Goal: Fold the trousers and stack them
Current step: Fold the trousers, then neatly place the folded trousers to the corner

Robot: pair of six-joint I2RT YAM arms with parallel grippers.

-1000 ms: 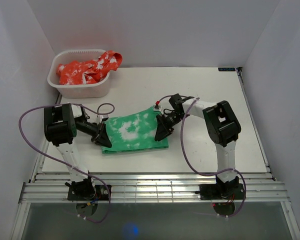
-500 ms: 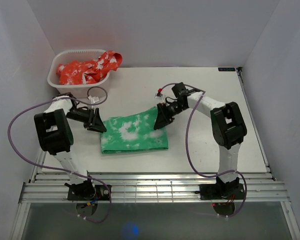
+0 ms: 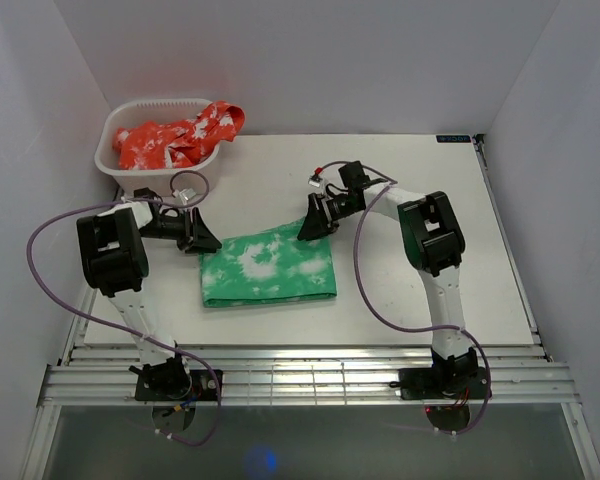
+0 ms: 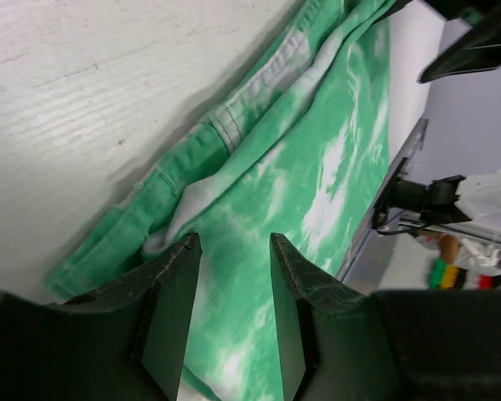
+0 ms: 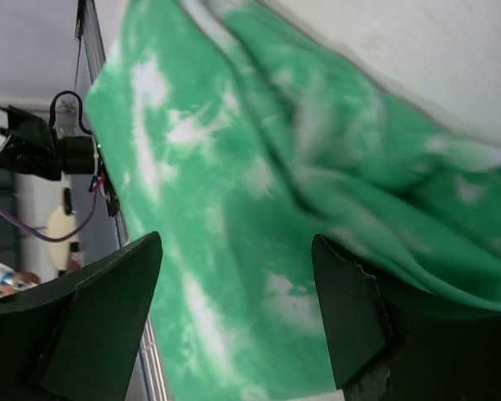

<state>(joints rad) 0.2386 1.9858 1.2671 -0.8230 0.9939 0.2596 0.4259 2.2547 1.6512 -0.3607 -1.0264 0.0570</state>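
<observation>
One trousers (image 3: 268, 268), folded, on table (image 3: 430, 230). Two pincers: left gripper (image 3: 205, 242), right gripper (image 3: 306, 231) at its far corners, both spread apart, empty. One basket (image 3: 160, 182), one red garment (image 3: 175, 135) inside.

A white basket (image 3: 166, 183) sits at the far left of the table (image 3: 420, 290). Orange and white clothes (image 3: 176, 137) lie in it.

Robot lab test cell.
Plain white walls (image 3: 310, 60) box in a white table (image 3: 420, 170); L arm (image 3: 113, 255) + R arm (image 3: 432, 238) bolted to alu rails (image 3: 310, 372) at near edge, purple cables (image 3: 358, 275) hanging loose; trousers (image 3: 270, 268) + a plastic basket (image 3: 155, 182) on top.
</observation>
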